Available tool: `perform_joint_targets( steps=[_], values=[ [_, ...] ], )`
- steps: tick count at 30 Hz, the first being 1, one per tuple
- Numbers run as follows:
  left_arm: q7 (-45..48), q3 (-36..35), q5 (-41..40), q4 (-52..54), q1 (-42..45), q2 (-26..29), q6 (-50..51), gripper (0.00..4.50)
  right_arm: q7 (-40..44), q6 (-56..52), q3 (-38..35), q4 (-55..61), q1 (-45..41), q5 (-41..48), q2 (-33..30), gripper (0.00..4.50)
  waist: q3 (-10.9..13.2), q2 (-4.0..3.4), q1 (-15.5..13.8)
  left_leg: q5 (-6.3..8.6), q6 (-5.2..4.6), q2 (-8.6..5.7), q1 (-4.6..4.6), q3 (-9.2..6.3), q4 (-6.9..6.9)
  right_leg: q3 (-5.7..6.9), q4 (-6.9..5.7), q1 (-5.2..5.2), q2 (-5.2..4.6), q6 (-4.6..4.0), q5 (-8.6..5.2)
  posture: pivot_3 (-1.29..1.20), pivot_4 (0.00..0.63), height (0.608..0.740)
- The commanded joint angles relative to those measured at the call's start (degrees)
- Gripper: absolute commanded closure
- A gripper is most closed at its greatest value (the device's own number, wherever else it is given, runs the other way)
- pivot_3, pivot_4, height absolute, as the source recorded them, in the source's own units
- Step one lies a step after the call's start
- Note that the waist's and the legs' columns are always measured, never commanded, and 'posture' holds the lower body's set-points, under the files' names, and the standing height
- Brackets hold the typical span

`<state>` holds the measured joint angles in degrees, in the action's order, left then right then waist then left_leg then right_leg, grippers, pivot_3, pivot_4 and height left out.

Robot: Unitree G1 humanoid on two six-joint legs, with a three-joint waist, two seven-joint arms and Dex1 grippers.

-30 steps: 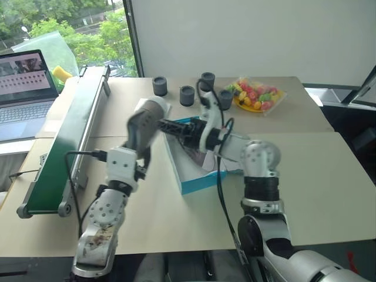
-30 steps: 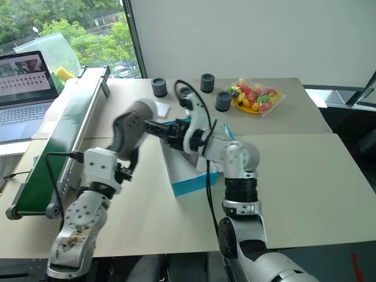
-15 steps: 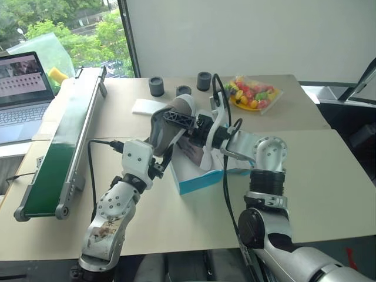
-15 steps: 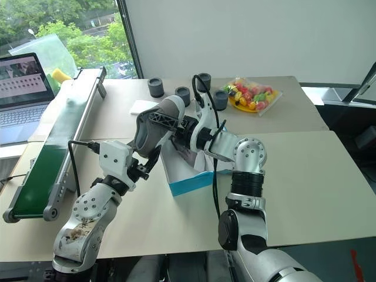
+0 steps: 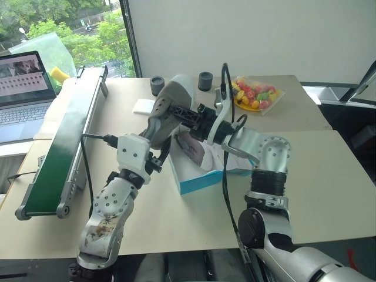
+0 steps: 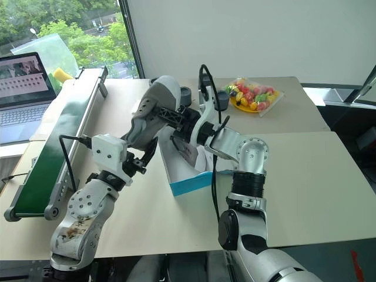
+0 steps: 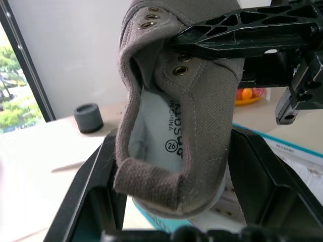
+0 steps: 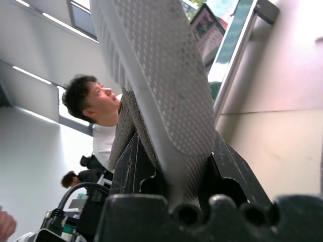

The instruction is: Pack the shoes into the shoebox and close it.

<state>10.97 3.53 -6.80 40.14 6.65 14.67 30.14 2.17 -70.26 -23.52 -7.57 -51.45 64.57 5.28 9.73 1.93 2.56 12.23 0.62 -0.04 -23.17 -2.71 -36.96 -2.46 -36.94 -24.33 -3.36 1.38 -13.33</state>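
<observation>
Left hand (image 7: 171,201) is clamped on the heel of a grey sneaker (image 5: 167,111), lifted at upper centre of the head view above the open teal shoebox (image 5: 202,179) on the desk (image 5: 329,176). Right hand (image 5: 200,121) meets the shoe from the right, its black fingers (image 7: 237,33) pressed on the sneaker's upper and ribbed sole, narrowly parted around it. Dark cylinders (image 5: 205,80) and a bag of coloured sweets (image 5: 257,94) lie beyond, with a green conveyor (image 5: 61,138) at left.
</observation>
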Motion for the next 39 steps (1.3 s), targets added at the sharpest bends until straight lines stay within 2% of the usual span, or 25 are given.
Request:
perform_joint_targets(
  steps=[1, 2, 3, 4, 6, 11, 14, 20, 24, 29, 34, 39],
  values=[
    [1.03, 1.72, 0.74, -2.06, -0.91, 0.88, 1.41, 1.85, -0.07, 2.16, 0.45, 2.7, -3.06, 7.06, 4.97, 3.67, 0.0, 0.0, 0.0, 0.0, 0.0, 0.0, 0.0, 0.0, 0.0, 0.0, -0.01, -0.01, 0.01, 0.0, 0.0, 0.0, 0.15, 0.737],
    [1.39, 1.75, 0.62, -1.89, -1.01, 1.16, 1.16, 1.85, -0.78, 3.32, 0.34, 2.33, -3.24, 6.29, 4.87, 3.67, 0.0, 0.0, 0.0, 0.0, 0.0, 0.0, 0.0, 0.0, 0.0, 0.0, -0.01, -0.01, 0.01, 0.0, 0.0, 0.0, 0.15, 0.737],
    [2.08, 2.07, 0.99, -1.35, -1.4, 2.25, 1.12, 1.12, -2.32, 6.0, 0.11, 0.99, -3.84, 3.62, 4.25, 3.74, 0.0, 0.0, 0.01, 0.0, 0.0, 0.01, 0.0, 0.0, 0.0, 0.0, -0.01, -0.01, 0.02, 0.0, 0.0, 0.0, 0.15, 0.737],
    [2.56, 2.32, 1.26, -0.95, -1.69, 3.07, 1.09, 0.91, -3.5, 8.02, 0.03, 0.0, -4.25, 1.79, 3.74, 3.74, 0.0, 0.0, 0.05, 0.0, 0.0, 0.01, 0.0, 0.0, 0.0, 0.0, 0.0, -0.01, 0.02, 0.0, 0.0, 0.0, 0.15, 0.737],
    [3.67, 1.71, 0.5, 0.57, -3.21, 4.67, 1.99, 0.13, -4.1, 13.43, 0.64, -2.68, -5.78, -3.18, 0.92, 3.74, 0.0, -0.02, 0.05, 0.0, 0.0, 0.0, 0.02, 0.02, 0.01, 0.0, 0.0, -0.01, 0.02, 0.0, 0.0, 0.0, 0.15, 0.737],
    [6.42, -0.76, -1.21, 3.83, -9.8, 7.8, 1.9, 0.13, -2.47, 19.64, -0.35, -12.35, -11.5, -8.95, -6.32, 3.74, 0.04, -0.06, 0.08, 0.0, 0.0, 0.03, -0.03, 0.04, 0.02, -0.01, 0.01, -0.1, 0.04, 0.0, -0.01, 0.0, 0.15, 0.737],
    [9.07, -2.07, -1.26, 5.47, -14.0, 10.76, 1.07, 0.13, 3.83, 14.5, 7.55, -16.7, -14.82, -15.42, -13.93, 3.74, 0.04, -0.07, -0.16, 0.0, 0.0, 0.01, -0.06, 0.05, 0.04, 0.01, 0.11, -0.06, 0.01, 0.0, -0.01, 0.0, 0.15, 0.737],
    [13.55, -3.56, -1.71, 5.99, -15.66, 15.4, -0.03, 0.13, 12.47, -1.15, 17.79, -29.21, -23.21, -22.47, -22.16, 3.74, 0.08, -0.14, 0.1, 0.0, -0.01, 0.03, 0.01, 0.1, 0.04, -0.01, 0.12, -0.04, 0.02, -0.05, -0.02, 0.0, 0.15, 0.737],
    [15.87, -3.87, -2.04, 5.37, -16.55, 17.24, -1.75, 0.13, 16.19, -9.03, 21.97, -35.6, -27.75, -25.9, -21.78, 3.74, 0.13, -0.2, 0.2, 0.01, -0.02, 0.04, -0.03, 0.11, 0.08, -0.02, 0.15, -0.07, 0.03, -0.06, -0.03, 0.0, 0.15, 0.737],
    [16.66, -2.89, -1.38, 5.1, -17.19, 17.85, -3.15, 0.13, 22.39, -9.88, 31.56, -39.07, -28.26, -32.75, -19.52, 3.74, 0.13, -0.21, 0.01, 0.01, -0.02, 0.02, -0.01, 0.09, 0.06, 0.0, 0.16, -0.03, 0.01, -0.06, -0.03, 0.0, 0.15, 0.737],
    [15.96, -2.07, -1.04, 5.89, -17.4, 16.92, -2.88, 0.13, 30.48, -6.23, 40.35, -41.25, -27.87, -38.78, -17.3, 3.74, 0.13, -0.21, -0.03, 0.01, -0.02, 0.01, -0.03, 0.06, 0.06, 0.02, 0.12, -0.06, 0.01, -0.05, -0.03, 0.0, 0.15, 0.737],
    [14.93, -0.5, -0.27, 6.75, -18.13, 15.76, -2.73, 0.13, 38.93, 2.46, 49.06, -47.85, -27.78, -47.52, -13.74, 3.74, 0.13, -0.21, 0.05, 0.01, -0.02, 0.01, -0.02, 0.07, 0.06, 0.02, 0.11, -0.07, 0.01, -0.05, -0.03, 0.0, 0.15, 0.737]
  ],
)
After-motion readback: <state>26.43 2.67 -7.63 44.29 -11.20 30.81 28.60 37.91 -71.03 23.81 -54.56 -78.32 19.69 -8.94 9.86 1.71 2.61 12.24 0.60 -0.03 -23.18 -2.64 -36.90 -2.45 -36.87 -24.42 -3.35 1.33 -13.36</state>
